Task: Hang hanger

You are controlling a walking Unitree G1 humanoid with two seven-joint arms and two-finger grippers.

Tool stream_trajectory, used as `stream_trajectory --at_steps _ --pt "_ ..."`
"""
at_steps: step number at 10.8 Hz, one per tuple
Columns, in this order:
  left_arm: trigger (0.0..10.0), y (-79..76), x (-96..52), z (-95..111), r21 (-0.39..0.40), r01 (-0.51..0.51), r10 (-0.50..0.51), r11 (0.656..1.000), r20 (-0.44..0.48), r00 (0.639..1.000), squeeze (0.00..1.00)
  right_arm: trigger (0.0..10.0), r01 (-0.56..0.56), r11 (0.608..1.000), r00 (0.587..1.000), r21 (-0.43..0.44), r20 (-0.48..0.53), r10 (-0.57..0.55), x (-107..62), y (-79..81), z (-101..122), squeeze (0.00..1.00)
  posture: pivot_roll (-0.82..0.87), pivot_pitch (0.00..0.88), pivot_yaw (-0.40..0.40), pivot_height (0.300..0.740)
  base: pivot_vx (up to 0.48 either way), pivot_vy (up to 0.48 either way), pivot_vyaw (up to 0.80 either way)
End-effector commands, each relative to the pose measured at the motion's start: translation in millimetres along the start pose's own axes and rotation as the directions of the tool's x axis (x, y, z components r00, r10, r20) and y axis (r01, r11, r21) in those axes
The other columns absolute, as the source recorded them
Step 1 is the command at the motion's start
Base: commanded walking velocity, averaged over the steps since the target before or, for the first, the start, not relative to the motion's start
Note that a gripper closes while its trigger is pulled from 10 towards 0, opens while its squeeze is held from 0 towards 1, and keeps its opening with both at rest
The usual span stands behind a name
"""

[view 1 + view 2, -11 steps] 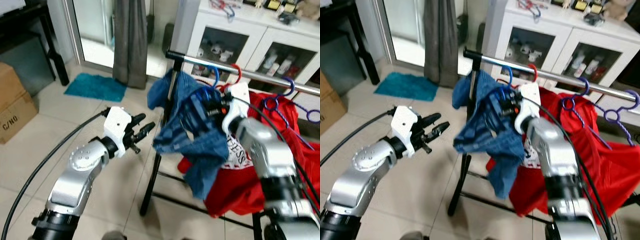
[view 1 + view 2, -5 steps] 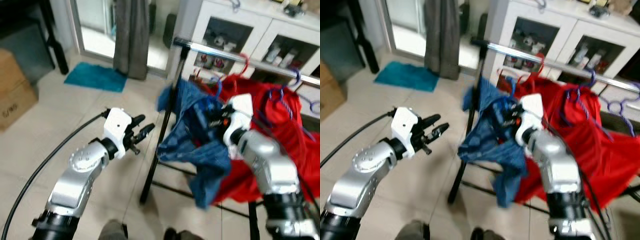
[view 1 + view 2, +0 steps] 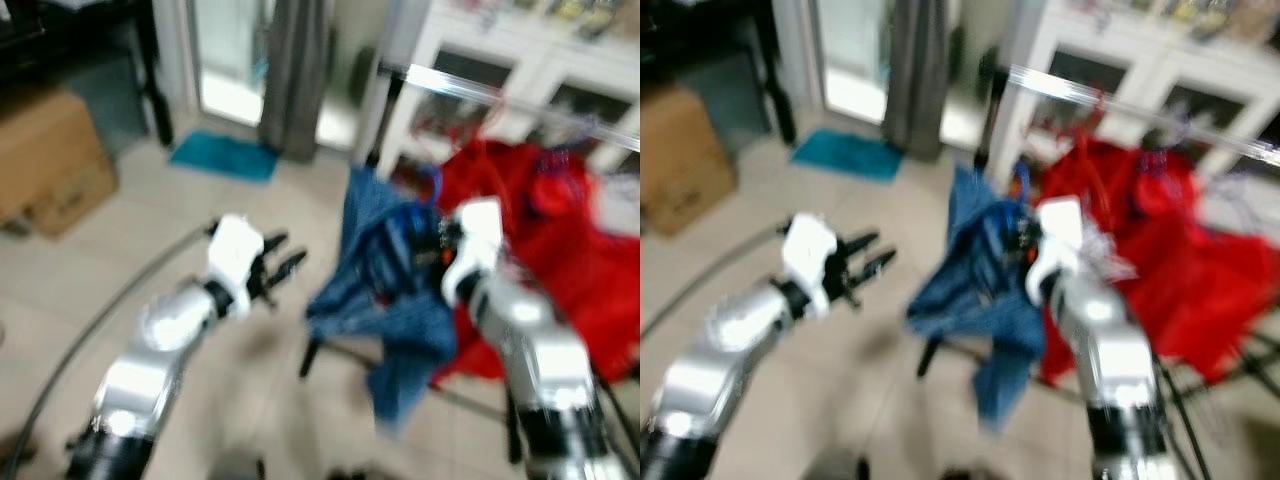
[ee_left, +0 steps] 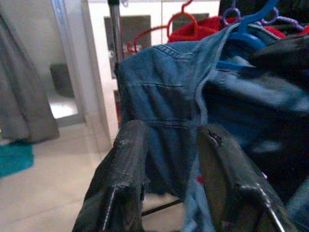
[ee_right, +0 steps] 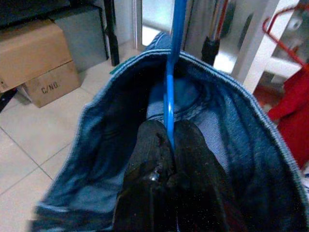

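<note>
Blue hanger w/ denim garment draped on it is not on the rail yet. It's held in front of the robot, below and just short of the chrome rail, near the rail's left end post. Right gripper has its fingers clamped tight on the hanger's thin blue shaft; the denim collar wraps round the fingers on both sides. Head views are heavily blurred, so exact gap btwn hook and rail can't be told.

Progress, as I judge it: pickup done, carry to the rack mostly done. Left to do: lift, get the hook over the rail, release.

Orientation: in the right wrist view the shaft runs straight away from the fingers, long axis roughly in line w/ the gripper. Hook end isn't clear; can't tell which way it opens. Denim hangs down in a bunched mass below the grip.

Left gripper hovers apart from the denim, to its left, fingers spread, holding nothing. Red garments on other hangers already crowd the rail to the right.
</note>
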State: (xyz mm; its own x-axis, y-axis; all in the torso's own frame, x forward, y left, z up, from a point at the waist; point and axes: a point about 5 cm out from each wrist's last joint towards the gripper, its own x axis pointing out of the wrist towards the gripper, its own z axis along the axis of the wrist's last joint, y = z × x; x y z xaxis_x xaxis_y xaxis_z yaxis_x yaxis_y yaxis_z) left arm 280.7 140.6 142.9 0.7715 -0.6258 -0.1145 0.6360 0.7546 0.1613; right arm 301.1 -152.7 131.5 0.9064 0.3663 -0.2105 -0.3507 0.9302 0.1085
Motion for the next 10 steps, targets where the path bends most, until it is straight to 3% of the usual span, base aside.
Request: stream_trajectory --at_steps 1,2,3,6,8,10 --pt "10.0 -3.7 4.0 -0.1 0.002 0.026 -0.026 1.000 0.002 1.000 0.00 0.0 0.009 1.000 0.999 -0.009 0.045 -0.009 -2.6 -3.1 13.5 0.00 0.09 0.000 -0.130 0.740 -0.244 0.000 0.00" --pt "10.0 1.1 9.5 2.9 -0.044 0.058 -0.057 0.997 0.024 0.998 0.67 0.0 -0.029 1.000 0.998 -0.011 0.061 0.030 -2.3 2.8 19.1 0.00 0.09 0.000 -0.132 0.740 0.000 0.000 0.00" --pt "10.0 3.4 12.1 5.4 -0.069 0.079 -0.076 0.994 0.044 0.996 1.00 0.0 -0.047 0.999 0.996 -0.013 0.069 0.048 -1.8 5.7 21.9 0.00 0.09 0.000 -0.133 0.740 0.000 0.000 0.00" --pt "10.0 19.9 30.1 11.7 -0.051 0.161 -0.157 0.986 0.077 0.985 1.00 0.0 -0.150 0.987 0.984 -0.049 0.087 0.154 -3.4 18.2 33.7 0.00 0.08 0.000 -0.121 0.740 0.000 0.000 0.00" --pt "10.0 17.2 40.9 20.6 -0.070 0.282 -0.272 0.957 0.128 0.954 1.00 0.0 -0.156 0.987 0.983 -0.049 0.094 0.160 -3.6 18.3 38.3 0.00 0.07 0.000 -0.108 0.740 0.000 0.000 0.00" --pt "10.0 25.2 54.9 18.2 -0.006 0.277 -0.276 0.961 0.071 0.958 1.00 0.0 -0.179 0.983 0.978 -0.048 0.100 0.183 -4.6 22.1 41.9 0.00 0.06 0.000 -0.090 0.740 0.000 0.000 0.00"
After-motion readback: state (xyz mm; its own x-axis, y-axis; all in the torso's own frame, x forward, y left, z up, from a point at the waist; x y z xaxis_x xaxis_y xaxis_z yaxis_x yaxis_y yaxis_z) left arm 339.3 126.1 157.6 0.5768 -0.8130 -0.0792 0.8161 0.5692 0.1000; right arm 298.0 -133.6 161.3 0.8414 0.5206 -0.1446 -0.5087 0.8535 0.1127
